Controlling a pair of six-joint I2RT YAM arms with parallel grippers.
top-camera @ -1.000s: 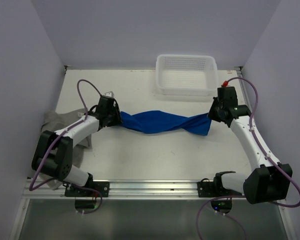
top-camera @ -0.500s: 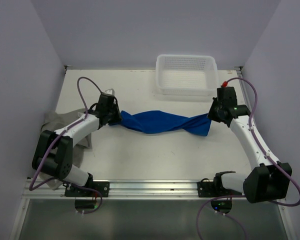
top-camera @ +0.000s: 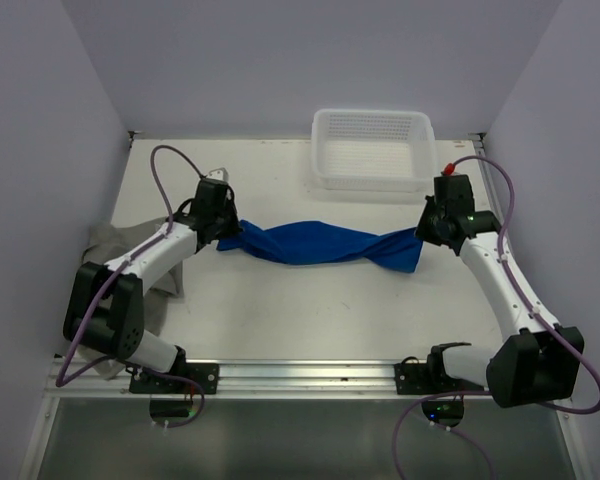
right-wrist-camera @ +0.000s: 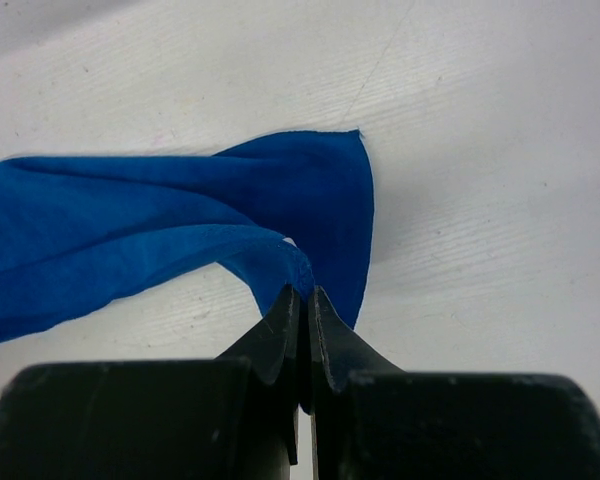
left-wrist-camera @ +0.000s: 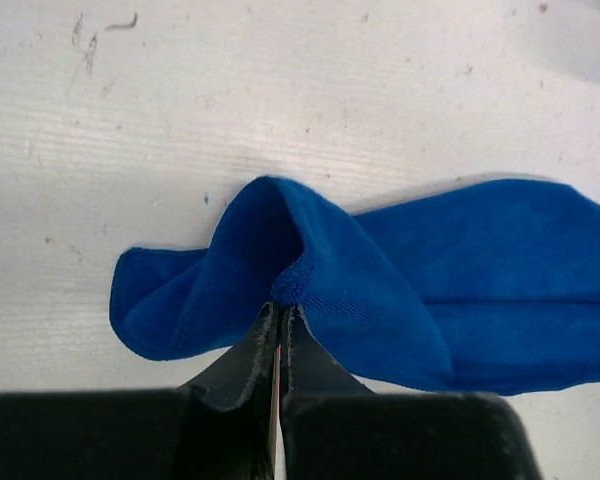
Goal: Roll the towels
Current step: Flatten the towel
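The blue towel (top-camera: 315, 243) hangs stretched and twisted between my two grippers, just above the table's middle. My left gripper (top-camera: 223, 228) is shut on its left corner; the left wrist view shows the hem (left-wrist-camera: 298, 285) pinched at my gripper (left-wrist-camera: 280, 308). My right gripper (top-camera: 423, 231) is shut on its right corner, where the cloth (right-wrist-camera: 180, 230) folds into my gripper (right-wrist-camera: 302, 292). The grey towel (top-camera: 115, 245) lies crumpled at the table's left edge, partly under my left arm.
A white perforated basket (top-camera: 373, 149) stands at the back right of the table (top-camera: 310, 310). Purple walls close the left, back and right sides. A metal rail runs along the near edge.
My left gripper has moved a little toward the back with the towel's left corner. The towel is pulled slightly straighter. The right gripper has barely moved.
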